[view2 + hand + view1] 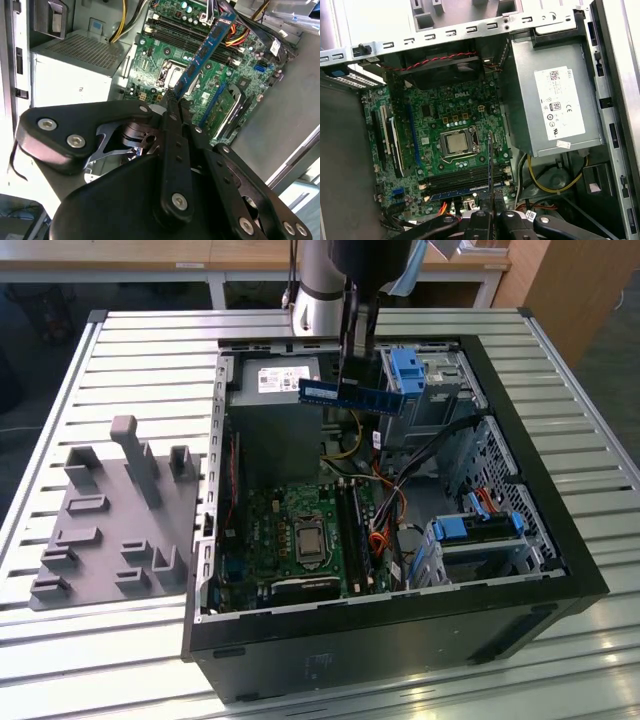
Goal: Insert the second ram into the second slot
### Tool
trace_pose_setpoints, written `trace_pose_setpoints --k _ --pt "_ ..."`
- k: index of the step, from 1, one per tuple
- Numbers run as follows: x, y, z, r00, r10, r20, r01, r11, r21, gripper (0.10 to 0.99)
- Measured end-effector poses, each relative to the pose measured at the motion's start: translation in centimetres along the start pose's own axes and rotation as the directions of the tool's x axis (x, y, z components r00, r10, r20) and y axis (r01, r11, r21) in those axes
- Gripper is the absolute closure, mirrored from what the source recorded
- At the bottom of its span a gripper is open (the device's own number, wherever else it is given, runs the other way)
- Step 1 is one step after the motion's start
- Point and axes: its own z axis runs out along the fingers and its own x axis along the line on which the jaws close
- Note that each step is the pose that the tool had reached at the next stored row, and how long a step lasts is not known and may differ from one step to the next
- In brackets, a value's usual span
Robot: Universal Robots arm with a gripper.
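Looking through the exterior view, I see the gripper clenched on the second ram, pinching it from above near the middle of its upper edge. The stick hangs level in the air over the open computer case. It is above the power supply end and just beside a bright blue drive-bay clip. It sits well apart from the motherboard below and touches nothing but the gripper.

It is a long, thin, flat board, dark blue. A pale label sits toward the exterior view's left end and small black chips run in a row toward the other end.

In the second wrist view the stick reaches away from the closed fingertips. Its broad face shows the chips lined up along it, with the green board behind.

In the first wrist view I get it edge-on, a thin dark line reaching out from the gripper. It crosses over the long memory slots next to the processor socket. A dark-blue strip lies along one of those slots; I can't tell what it is.

The case rests on a slatted metal table, with a grey fixture block beside it on the exterior view's left.
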Motion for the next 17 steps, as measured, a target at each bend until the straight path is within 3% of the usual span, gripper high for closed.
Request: trace_pose_setpoints --k 17 --pt "0.0 0.0 0.0 0.9984 0.056 0.0022 -0.056 0.9984 0.001 0.949"
